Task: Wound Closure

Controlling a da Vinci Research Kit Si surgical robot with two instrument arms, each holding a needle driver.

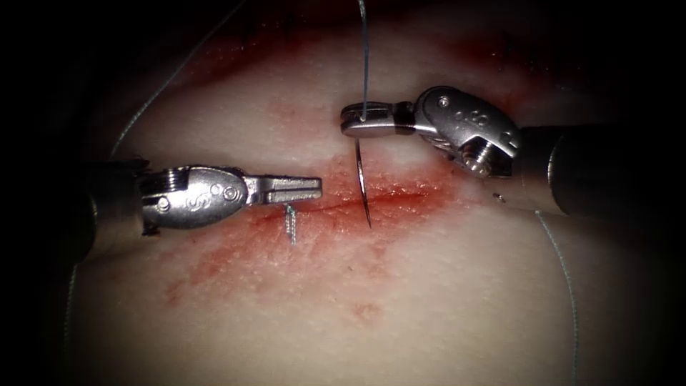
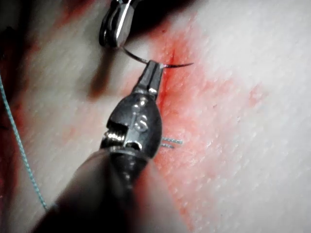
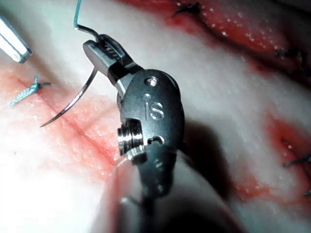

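Observation:
My right tool (image 1: 346, 120) is shut on the curved needle (image 1: 362, 182) close to its thread end. The needle hangs from the jaws with its point over the cut (image 1: 400, 196), and its whole curve shows above the tissue (image 1: 429, 300). In the right wrist view the same grip (image 3: 92, 48) shows, with the needle (image 3: 73, 102) bare to its tip. Thread (image 1: 365, 57) rises from the needle's tail out of view. My left tool (image 1: 316, 188) lies shut and holds nothing, left of the needle and apart from it. In the left wrist view its tip (image 2: 153, 65) stands in front of the needle (image 2: 138, 58).
A tied stitch with short cut ends (image 1: 291, 227) sits just below the left tool's tip. Red fluid (image 1: 236, 250) stains the tissue around the cut. Slack thread runs along the right (image 1: 564, 286) and the far left (image 1: 164, 86). Older dark stitches (image 3: 189, 8) show in the right wrist view.

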